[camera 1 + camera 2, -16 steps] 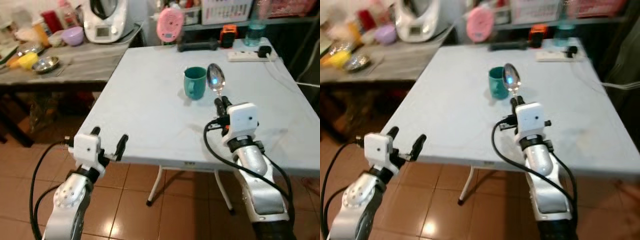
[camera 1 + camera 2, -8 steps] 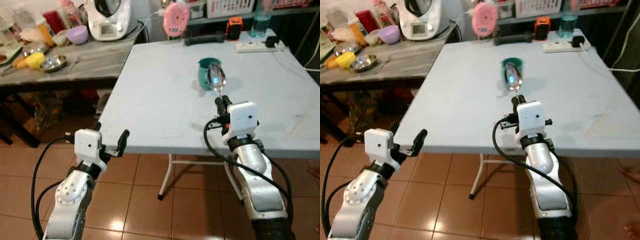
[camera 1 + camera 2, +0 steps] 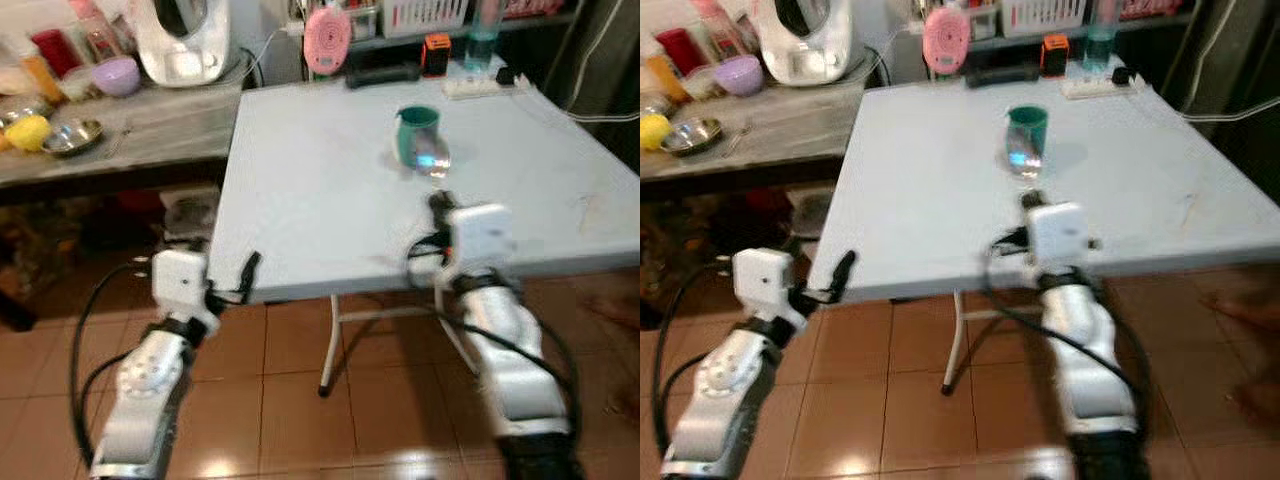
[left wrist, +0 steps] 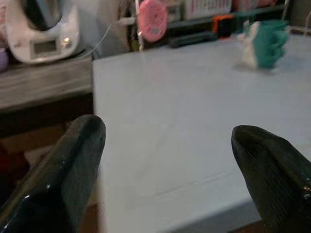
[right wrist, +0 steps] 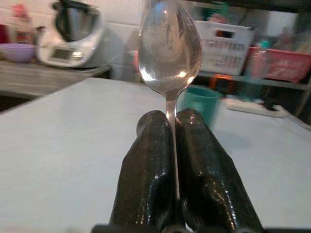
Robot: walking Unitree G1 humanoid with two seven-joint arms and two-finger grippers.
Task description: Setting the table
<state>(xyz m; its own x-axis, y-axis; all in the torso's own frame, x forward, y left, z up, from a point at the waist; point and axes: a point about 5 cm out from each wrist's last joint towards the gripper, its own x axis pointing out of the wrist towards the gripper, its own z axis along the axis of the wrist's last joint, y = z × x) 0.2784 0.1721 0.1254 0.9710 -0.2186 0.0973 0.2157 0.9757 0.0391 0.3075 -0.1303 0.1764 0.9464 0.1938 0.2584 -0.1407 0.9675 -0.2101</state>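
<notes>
My right gripper is shut on the handle of a silver spoon, which it holds upright above the front part of the pale table. The shut fingers pinch the spoon just below its bowl. A teal cup stands on the table beyond the spoon; the cup sits right behind the fingertips in the right wrist view. My left gripper is open and holds nothing, level with the table's front left edge. Its fingers frame the tabletop and the far cup.
A grey side table at the left carries a white kitchen machine, a purple bowl and a steel bowl. A pink round thing, an orange device and a power strip line the table's far edge. Brown tiles lie below.
The whole picture has shifted: the camera drew back and the table's front edge now lies near both grippers. The right gripper still holds the spoon, and the left stays open.
</notes>
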